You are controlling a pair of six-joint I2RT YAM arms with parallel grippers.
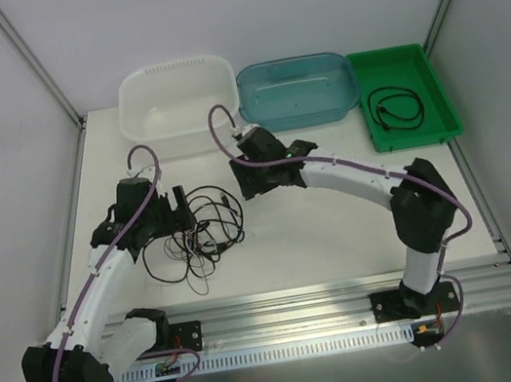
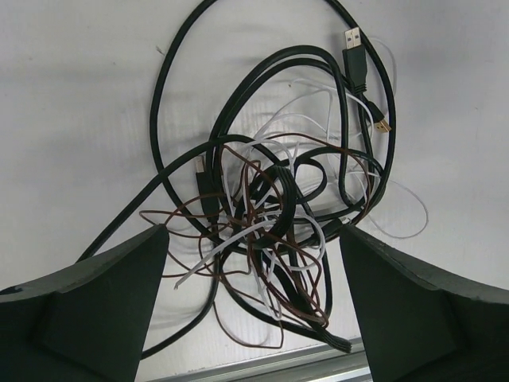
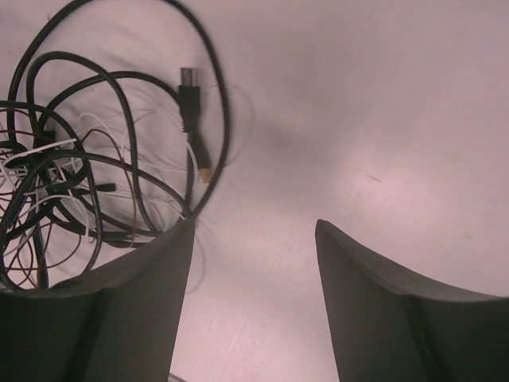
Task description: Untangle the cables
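— Status pls?
— Tangled heap of thin black, brown & white cables (image 1: 199, 233) on white tabletop (image 1: 343, 235), right under left gripper (image 2: 253, 231).
— Jaws?
— Both spread wide, nothing held. Right gripper (image 3: 254, 225) just beside heap, tabletop btwn its fingers.
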